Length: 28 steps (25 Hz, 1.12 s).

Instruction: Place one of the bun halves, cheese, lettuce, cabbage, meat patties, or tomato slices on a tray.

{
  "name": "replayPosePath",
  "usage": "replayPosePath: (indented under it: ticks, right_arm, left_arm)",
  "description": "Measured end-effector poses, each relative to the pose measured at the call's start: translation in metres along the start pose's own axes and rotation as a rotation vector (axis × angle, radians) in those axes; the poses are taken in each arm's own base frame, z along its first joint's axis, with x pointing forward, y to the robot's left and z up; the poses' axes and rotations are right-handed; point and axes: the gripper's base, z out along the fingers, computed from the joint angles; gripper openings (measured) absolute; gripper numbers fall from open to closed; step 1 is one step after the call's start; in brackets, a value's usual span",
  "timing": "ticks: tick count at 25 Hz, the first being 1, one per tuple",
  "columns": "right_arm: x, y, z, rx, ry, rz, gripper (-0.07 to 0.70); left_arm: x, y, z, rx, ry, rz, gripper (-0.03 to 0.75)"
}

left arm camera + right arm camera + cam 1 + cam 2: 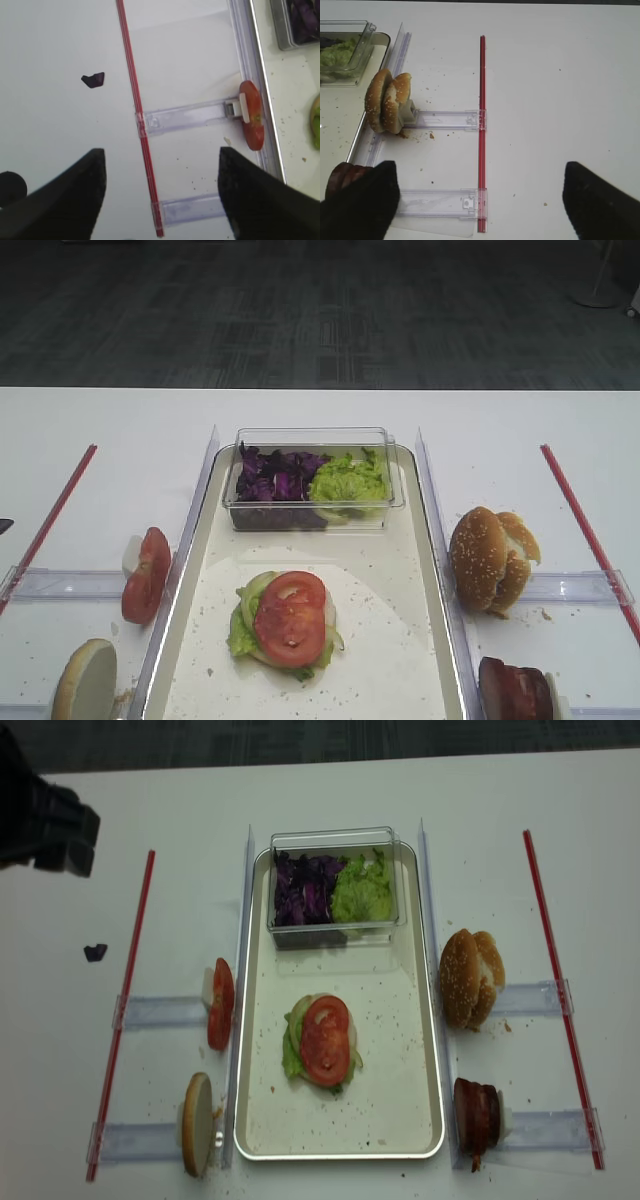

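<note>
White table (300, 410), grey carpet beyond. On the tray (420, 1020) a tomato slice (326, 1040) tops lettuce (292, 1055). Both grippers' fingers, left (60, 200) and right (600, 200), spread empty. Probably next: fetch a patty (478, 1115).

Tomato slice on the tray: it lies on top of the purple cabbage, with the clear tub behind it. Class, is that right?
Not quite. The tomato slice lies on green lettuce, not purple cabbage; the cabbage sits in the clear tub behind it on the tray. The exterior high realsense view shows this.
</note>
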Motion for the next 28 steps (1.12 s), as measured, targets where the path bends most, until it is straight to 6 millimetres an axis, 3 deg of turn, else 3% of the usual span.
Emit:
replayPosePath:
  ticks: [17,28]
  right_arm:
    - [0.0,0.0,0.0,0.0,0.0,0.0,0.675]
    - [0.0,0.0,0.0,0.0,0.0,-0.004,0.675]
  left_arm:
    - [0.141,-0.014,-0.032,-0.01,-0.118,-0.043,0.442]
    - [0.224,-0.025,-0.014,0.005,-0.222,-0.053,0.442]
